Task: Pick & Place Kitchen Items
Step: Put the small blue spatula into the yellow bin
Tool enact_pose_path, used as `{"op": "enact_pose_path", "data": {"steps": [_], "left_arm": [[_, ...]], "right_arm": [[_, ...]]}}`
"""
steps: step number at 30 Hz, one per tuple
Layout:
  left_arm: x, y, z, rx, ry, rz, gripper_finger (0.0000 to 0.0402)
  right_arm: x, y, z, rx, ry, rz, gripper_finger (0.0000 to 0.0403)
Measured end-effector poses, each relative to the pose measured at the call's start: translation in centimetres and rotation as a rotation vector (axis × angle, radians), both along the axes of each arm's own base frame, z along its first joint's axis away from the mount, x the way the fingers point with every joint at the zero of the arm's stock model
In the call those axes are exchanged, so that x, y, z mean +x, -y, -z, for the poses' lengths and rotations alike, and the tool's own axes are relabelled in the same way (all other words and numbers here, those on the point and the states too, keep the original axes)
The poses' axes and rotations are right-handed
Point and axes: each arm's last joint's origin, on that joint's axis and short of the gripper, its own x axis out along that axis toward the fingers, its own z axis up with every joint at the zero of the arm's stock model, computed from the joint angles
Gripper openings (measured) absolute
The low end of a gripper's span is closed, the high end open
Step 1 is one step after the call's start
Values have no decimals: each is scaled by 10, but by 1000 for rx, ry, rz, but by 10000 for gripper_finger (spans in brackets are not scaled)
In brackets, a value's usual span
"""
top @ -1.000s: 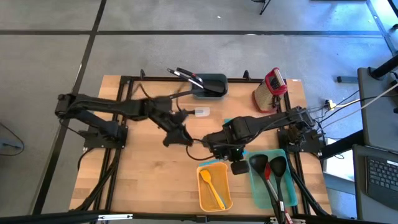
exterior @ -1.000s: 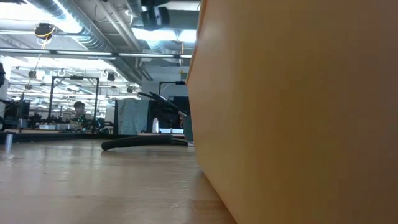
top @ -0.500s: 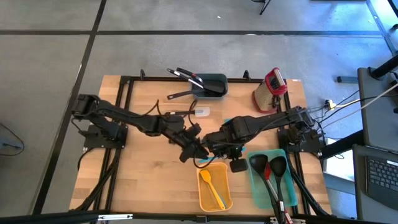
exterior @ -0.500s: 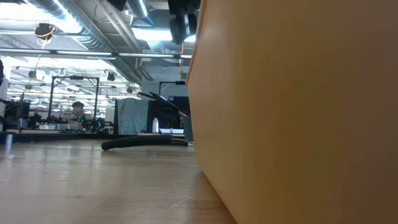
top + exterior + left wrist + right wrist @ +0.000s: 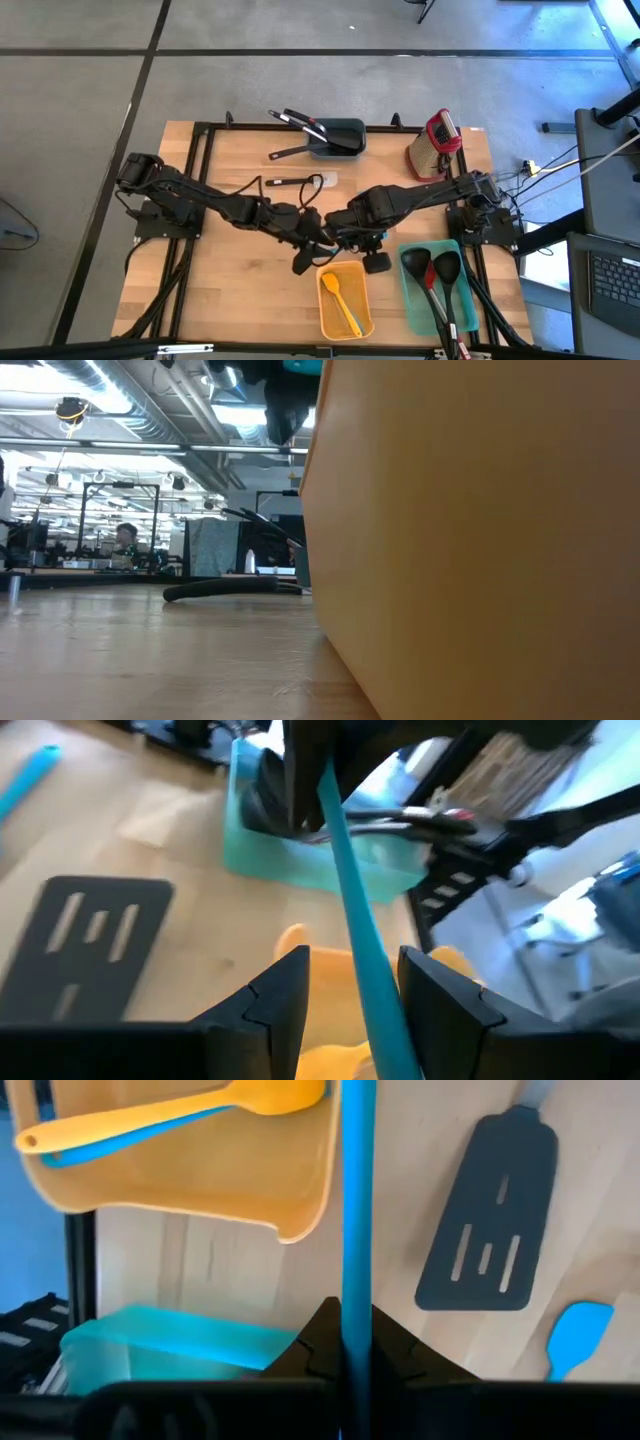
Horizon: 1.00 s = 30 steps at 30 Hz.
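Now | right gripper [image 5: 357, 1342] clamps teal spatula [image 5: 357, 1200] | no legible writing

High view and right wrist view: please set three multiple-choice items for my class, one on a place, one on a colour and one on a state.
1. Where does the orange spatula lie?
A. in the orange bin
B. in the teal bin
C. on the bare table

2. What colour is the handle between the fingers of the right gripper?
A. red
B. teal
C. white

3. How does the right gripper stand?
A. wide open over the table
B. shut on nothing
C. shut on the teal handle

Answers:
1. A: the high view shows it inside the orange bin's walls.
2. B: the right wrist view shows a teal bar running up from the fingers.
3. C: both fingers press against the handle.
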Motion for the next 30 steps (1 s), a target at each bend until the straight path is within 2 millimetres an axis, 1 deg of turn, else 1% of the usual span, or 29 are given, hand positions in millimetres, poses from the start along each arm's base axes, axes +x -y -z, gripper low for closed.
{"op": "enact_pose_path", "data": {"steps": [10, 18, 20, 21, 23, 25, 26, 28, 30], "left_arm": [[-1, -3, 4, 124, -16, -56, 148], [-3, -9, 9, 136, -85, -65, 145], [-4, -10, 10, 121, -100, -73, 132], [-3, -11, 10, 112, -104, -77, 119], [-4, -11, 11, 83, -118, -80, 80], [-4, -11, 11, 44, -130, -72, 28], [-4, -11, 11, 25, -134, -68, 18], [-4, -11, 11, 0, -142, -67, 15], [-4, -11, 12, -29, -151, -76, 15]], "right_arm": [[14, 10, 7, 4, 41, 92, 15], [18, 13, 9, 8, 49, 110, 15], [18, 13, 9, 9, 51, 111, 15], [18, 13, 9, 9, 52, 112, 15], [19, 13, 9, 9, 56, 114, 15], [19, 13, 9, 12, 66, 115, 15], [20, 13, 9, 14, 70, 113, 15], [20, 13, 9, 18, 77, 102, 19], [21, 12, 9, 21, 89, 91, 37]]}}
